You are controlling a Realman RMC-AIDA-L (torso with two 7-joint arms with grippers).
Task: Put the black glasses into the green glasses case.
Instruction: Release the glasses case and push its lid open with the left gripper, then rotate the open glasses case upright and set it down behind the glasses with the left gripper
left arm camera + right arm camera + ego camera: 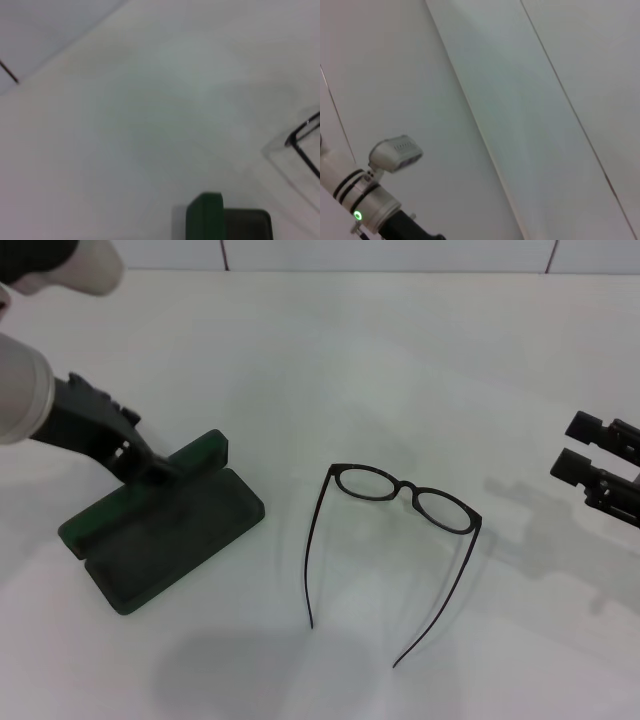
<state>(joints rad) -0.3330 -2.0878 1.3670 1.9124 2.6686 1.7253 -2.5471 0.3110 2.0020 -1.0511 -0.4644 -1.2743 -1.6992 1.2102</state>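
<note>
Case: the dark green rectangular hard glasses case [165, 525] lay open at the frame's left on the white table [400, 380], its lid [205, 452] upright.
Left gripper [160, 470]: reached from upper left, touching the lid; finger state could not be told.
Glasses: thin black wire-frame spectacles [405, 495] lay unfolded at centre, right of the case, apart from both grippers.
Right gripper [575, 448]: hovered at the right edge, fingers spread, holding nothing.

My left gripper [160, 468] hides part of the green glasses case [165, 525], and I cannot tell its finger gap. My right gripper [590, 468] is cut off at the edge. My left wrist view clips the black glasses [302, 147].
</note>
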